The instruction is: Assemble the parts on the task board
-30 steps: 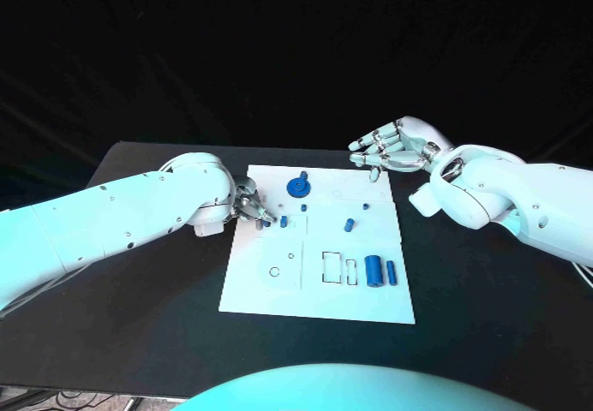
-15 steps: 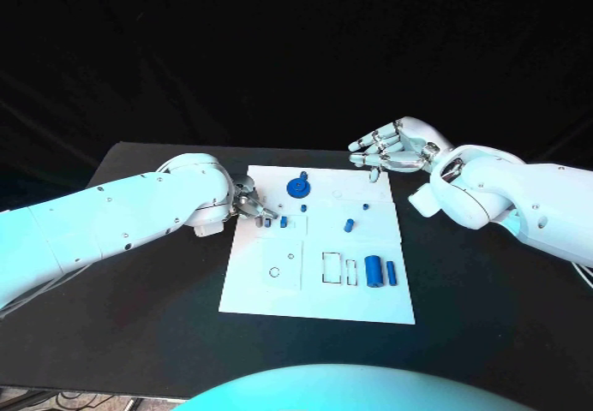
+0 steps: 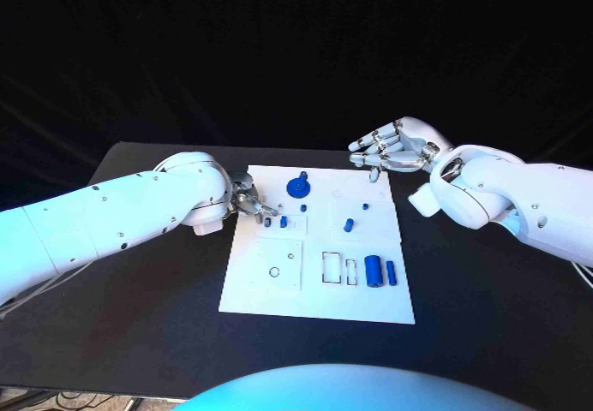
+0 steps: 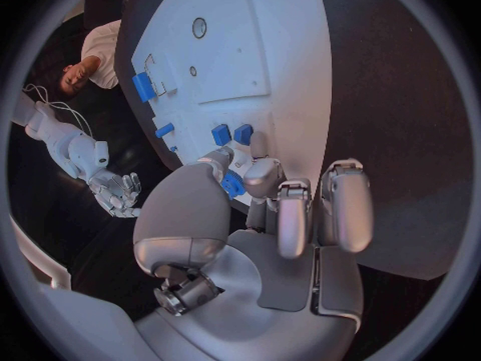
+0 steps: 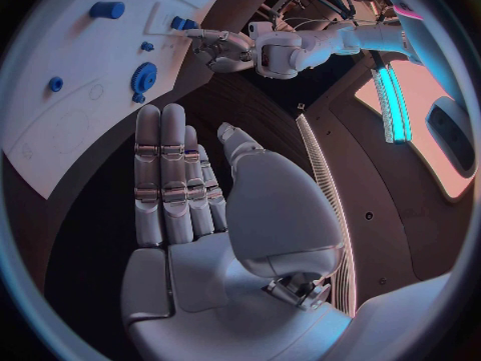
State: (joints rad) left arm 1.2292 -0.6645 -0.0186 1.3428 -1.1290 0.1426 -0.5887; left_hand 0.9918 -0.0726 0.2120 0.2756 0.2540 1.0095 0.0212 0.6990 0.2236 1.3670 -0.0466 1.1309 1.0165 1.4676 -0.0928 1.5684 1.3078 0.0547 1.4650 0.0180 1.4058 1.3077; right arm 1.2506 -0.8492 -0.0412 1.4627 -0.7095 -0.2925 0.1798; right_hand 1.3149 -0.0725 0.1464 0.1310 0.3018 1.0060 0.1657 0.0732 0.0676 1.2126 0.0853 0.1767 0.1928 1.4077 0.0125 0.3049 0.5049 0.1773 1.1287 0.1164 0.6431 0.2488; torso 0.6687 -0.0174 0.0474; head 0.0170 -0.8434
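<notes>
While upright, small blue part (image 4: 232,185) sits beside left robot hand (image 3: 251,204).

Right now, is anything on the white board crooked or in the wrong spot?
Mostly tidy. One small blue peg lies tilted on the white rectangular task board, in no slot, and the outlined rectangular slot beside the two upright blue blocks is still unfilled. The left robot hand is beside another small blue piece at the board's edge.

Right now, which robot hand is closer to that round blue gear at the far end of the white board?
Left. The left robot hand sits at the board's left edge, beside the blue gear. The right robot hand hovers past the far right corner, farther off.
</notes>
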